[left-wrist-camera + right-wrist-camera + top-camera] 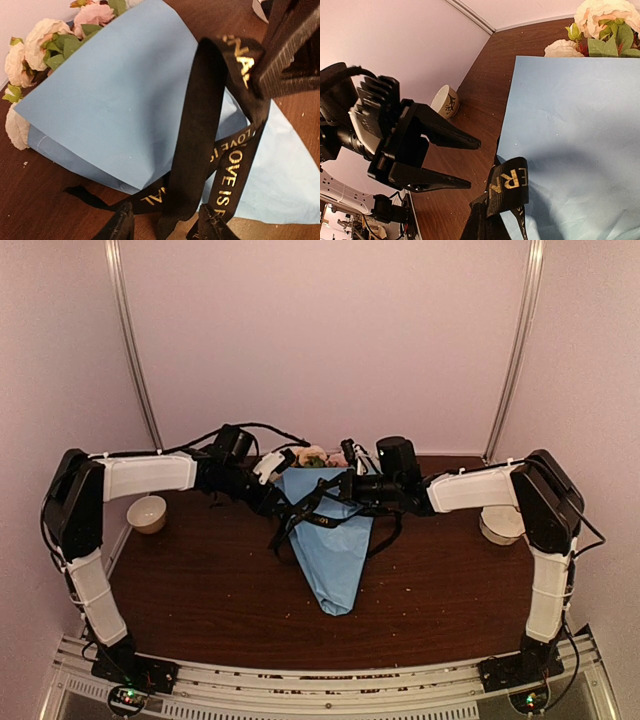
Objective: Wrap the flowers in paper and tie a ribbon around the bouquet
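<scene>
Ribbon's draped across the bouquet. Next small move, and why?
Probably close the left gripper on the black gold-lettered ribbon passing between its open jaws: the right gripper pinches the loop over the blue paper cone bouquet, so both could pull tight.

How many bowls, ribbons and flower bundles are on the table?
bowls: 2
bouquet: 1
ribbon: 1
total: 4
</scene>
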